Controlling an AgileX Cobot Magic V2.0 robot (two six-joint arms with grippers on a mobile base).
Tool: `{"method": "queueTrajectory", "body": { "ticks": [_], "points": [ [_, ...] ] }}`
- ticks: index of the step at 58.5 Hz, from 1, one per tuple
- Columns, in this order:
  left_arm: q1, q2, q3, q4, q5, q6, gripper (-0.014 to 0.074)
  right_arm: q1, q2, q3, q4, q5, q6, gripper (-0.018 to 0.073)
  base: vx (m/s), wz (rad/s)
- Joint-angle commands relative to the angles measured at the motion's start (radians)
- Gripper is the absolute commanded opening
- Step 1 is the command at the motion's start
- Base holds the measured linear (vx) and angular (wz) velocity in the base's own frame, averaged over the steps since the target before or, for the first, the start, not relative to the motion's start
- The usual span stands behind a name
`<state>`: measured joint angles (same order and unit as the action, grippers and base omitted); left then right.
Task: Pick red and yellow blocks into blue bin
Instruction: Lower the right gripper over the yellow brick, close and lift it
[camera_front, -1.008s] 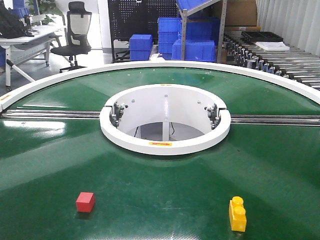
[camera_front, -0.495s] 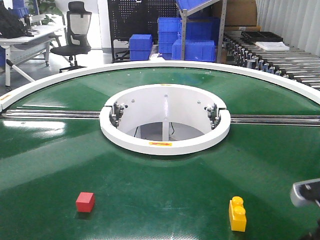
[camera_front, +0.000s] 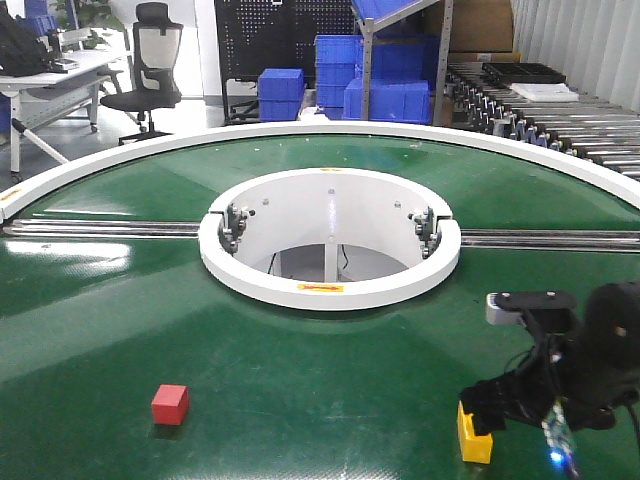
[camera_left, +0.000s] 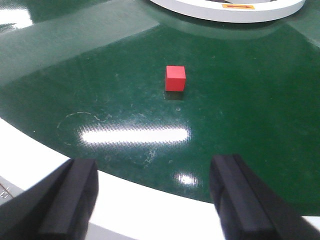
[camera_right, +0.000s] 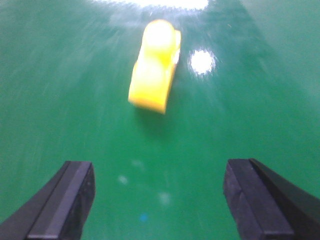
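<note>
The red cube (camera_front: 170, 404) lies on the green turntable surface at the front left; the left wrist view shows the same red cube (camera_left: 175, 78) well ahead of my open left gripper (camera_left: 155, 200), which hangs over the white rim. The yellow studded brick (camera_front: 474, 443) lies at the front right, its upper end covered by my right gripper (camera_front: 488, 400). From the right wrist, the yellow brick (camera_right: 154, 67) is blurred, ahead of the open, empty right gripper (camera_right: 157, 200). The blue bin is out of view.
A white ring (camera_front: 330, 290) surrounds the round opening at the turntable's centre, with metal rails running off to both sides. The white outer rim (camera_left: 165, 210) lies under my left gripper. Blue storage crates (camera_front: 388, 100), an office chair (camera_front: 150, 70) and a roller conveyor (camera_front: 560, 120) stand behind.
My right arm has come in from the lower right and now hangs over the yellow brick, covering its studded end. Neither block has moved.
</note>
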<state>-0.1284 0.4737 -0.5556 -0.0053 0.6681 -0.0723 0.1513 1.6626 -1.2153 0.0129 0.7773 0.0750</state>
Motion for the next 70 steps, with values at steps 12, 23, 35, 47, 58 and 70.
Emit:
{"method": "queueTrajectory", "body": {
  "ticks": [12,23,35,47,58,70],
  "points": [
    [-0.009,0.008,-0.027,-0.007,-0.076,-0.006,0.0563,-0.001,0.173,-0.2,-0.013,-0.028,0.034,0.0564,0.0,0.0],
    [-0.009,0.008,-0.027,-0.007,-0.076,-0.006,0.0563,-0.001,0.268,-0.268,-0.013,-0.045,0.037,0.0564,0.0,0.0],
    [-0.009,0.008,-0.027,-0.005,-0.076,-0.006,0.0563,-0.001,0.318,-0.274,-0.005,-0.069,0.037,0.0337,0.0,0.0],
    [-0.009,0.008,-0.027,-0.001,-0.076,-0.006,0.0563,-0.001,0.285,-0.274,-0.006,-0.053,0.033,0.0255,0.0,0.0],
    [-0.009,0.008,-0.027,0.0,-0.076,-0.006,0.0563,-0.001,0.173,-0.274,0.002,-0.048,-0.002,0.0256,0.0,0.0],
    [-0.009,0.008,-0.027,0.0,-0.076,-0.006,0.0556,-0.001,0.021,-0.274,0.001,-0.048,-0.04,0.0256,0.0,0.0]
  ]
}}
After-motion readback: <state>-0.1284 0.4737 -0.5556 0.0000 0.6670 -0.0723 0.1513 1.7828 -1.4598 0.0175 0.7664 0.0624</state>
